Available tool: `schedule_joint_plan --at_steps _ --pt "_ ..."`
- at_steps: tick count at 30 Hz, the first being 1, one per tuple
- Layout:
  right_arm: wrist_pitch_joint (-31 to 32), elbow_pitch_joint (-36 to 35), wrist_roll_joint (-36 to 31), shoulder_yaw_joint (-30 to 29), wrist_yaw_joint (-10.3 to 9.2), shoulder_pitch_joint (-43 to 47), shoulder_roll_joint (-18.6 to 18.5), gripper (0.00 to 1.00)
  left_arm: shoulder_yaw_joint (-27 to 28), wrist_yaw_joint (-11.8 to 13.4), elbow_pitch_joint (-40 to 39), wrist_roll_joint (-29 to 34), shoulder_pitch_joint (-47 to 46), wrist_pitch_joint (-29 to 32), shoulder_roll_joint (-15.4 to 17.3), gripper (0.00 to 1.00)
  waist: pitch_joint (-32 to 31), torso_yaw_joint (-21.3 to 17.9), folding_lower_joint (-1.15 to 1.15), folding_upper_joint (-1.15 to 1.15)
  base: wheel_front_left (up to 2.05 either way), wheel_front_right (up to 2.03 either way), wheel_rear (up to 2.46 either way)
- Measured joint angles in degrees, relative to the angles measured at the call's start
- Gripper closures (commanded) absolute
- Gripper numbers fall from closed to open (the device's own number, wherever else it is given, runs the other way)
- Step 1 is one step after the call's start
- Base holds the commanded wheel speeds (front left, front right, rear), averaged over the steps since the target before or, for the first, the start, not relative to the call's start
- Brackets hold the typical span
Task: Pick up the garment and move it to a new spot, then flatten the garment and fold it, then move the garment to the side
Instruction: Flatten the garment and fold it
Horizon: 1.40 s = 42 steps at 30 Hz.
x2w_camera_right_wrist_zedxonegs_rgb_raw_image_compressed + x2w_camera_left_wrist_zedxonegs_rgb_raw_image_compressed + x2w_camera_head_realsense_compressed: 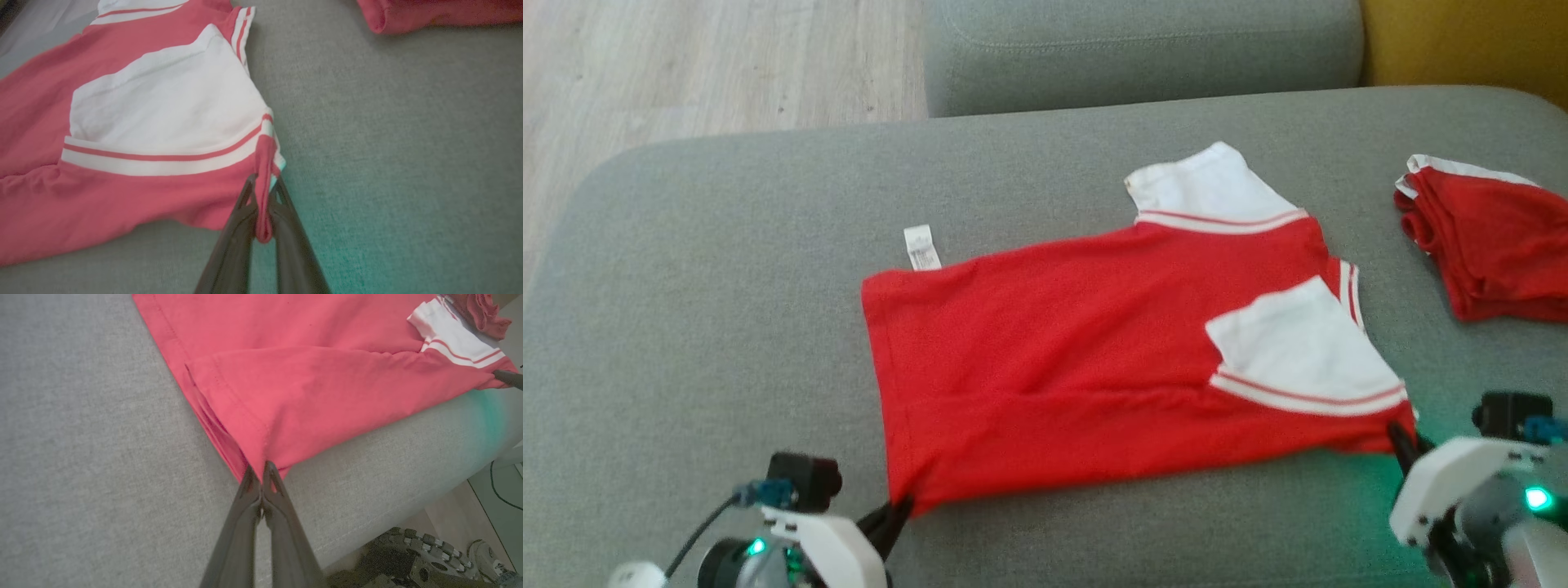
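Pinching the near hem corner of the red jersey T-shirt with white sleeves [1054,351], our left gripper [900,506] has its two dark fingers pressed together on the cloth, close to the front edge of the wide grey fabric sofa cushion [727,327]. Our right gripper [1398,437] is closed as well, clamping a bunched fold of red fabric just below the cuff of the near sleeve. In the right wrist view we see a loop of that red cloth hanging between its fingers [291,239].

The T-shirt lies spread across the middle of the cushion, hem toward the left edge and collar end toward the right. A strip along its near side is doubled over onto the body. The near white sleeve [1298,343], with a red-striped cuff, lies folded over the red body, and the far white sleeve [1209,188] points toward the back edge. A small white care label [921,247] sticks out at the far hem corner.

Well apart from the T-shirt, by the cushion's right edge, sits a second red garment [1494,245], folded. Beyond the back edge we see a grey backrest cushion [1143,49] and pale wooden floor [686,65].
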Motion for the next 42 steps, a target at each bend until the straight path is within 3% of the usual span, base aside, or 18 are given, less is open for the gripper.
schedule_joint_plan --at_steps 8,9,10,11,12,20,25,28,32,38,42 --pt "6.4 -9.3 -0.5 -2.1 0.0 9.0 0.0 1.0 -1.7 1.3 -1.8 -0.6 3.0 2.7 2.4 1.0 -1.0 0.0 0.0 0.0 0.0 0.0 0.0" --pt "7.5 -10.2 -0.7 -2.4 0.0 9.6 0.2 0.73 -1.7 1.5 -1.9 -0.7 3.3 2.9 2.5 1.0 -1.0 -0.1 0.0 0.0 0.0 0.0 0.0" --pt "8.3 -11.0 -0.9 -2.7 0.0 10.1 0.6 0.39 -1.7 1.6 -2.0 -0.9 3.3 3.2 2.6 0.9 -1.1 -0.1 0.0 0.0 0.0 0.0 0.0" --pt "9.2 -11.7 -1.1 -2.8 0.0 10.4 0.8 0.0 -1.7 1.6 -2.1 -1.1 3.3 3.2 2.7 0.12 -1.2 -0.2 0.0 0.0 0.0 0.0 0.0" --pt "10.0 -12.5 -1.1 -2.8 0.0 10.7 1.0 0.0 -1.7 1.7 -2.2 -1.1 3.3 3.2 2.8 0.0 -1.2 -0.2 0.0 0.0 0.0 0.0 0.0" --pt "12.1 -23.7 -1.1 -4.4 -0.01 11.4 1.7 0.0 -0.5 1.4 -5.1 -0.8 0.0 5.4 5.2 0.0 -0.7 0.4 0.0 0.0 0.0 0.0 0.0" --pt "10.4 -26.8 -0.8 -4.6 0.0 1.6 0.6 0.0 2.1 -1.4 -4.5 -0.6 -11.4 10.8 6.6 0.0 1.4 1.1 0.0 0.0 0.0 0.0 0.0" --pt "8.3 -22.9 -0.5 -4.1 0.0 -8.3 -1.1 0.0 3.1 -4.7 0.1 -1.5 -18.7 13.9 5.0 0.0 3.7 1.6 0.0 0.0 0.0 0.0 0.0" --pt "6.8 -13.1 -0.6 -0.5 -0.01 -19.9 -3.5 0.0 3.5 -8.5 8.1 -2.8 -26.8 18.4 -0.3 0.0 7.2 2.6 0.0 0.0 0.0 0.0 0.0" --pt "5.4 4.9 1.0 9.7 -0.01 -35.3 -8.3 0.0 1.3 -13.8 19.5 -3.0 -37.2 25.0 -7.6 0.0 13.6 5.0 0.02 0.0 0.0 0.0 0.0" --pt "4.3 10.3 4.1 14.7 0.0 -41.1 -10.4 0.0 1.0 -15.2 21.7 -3.0 -40.9 26.0 -9.5 0.0 16.0 6.3 0.02 0.0 0.0 0.0 0.0"
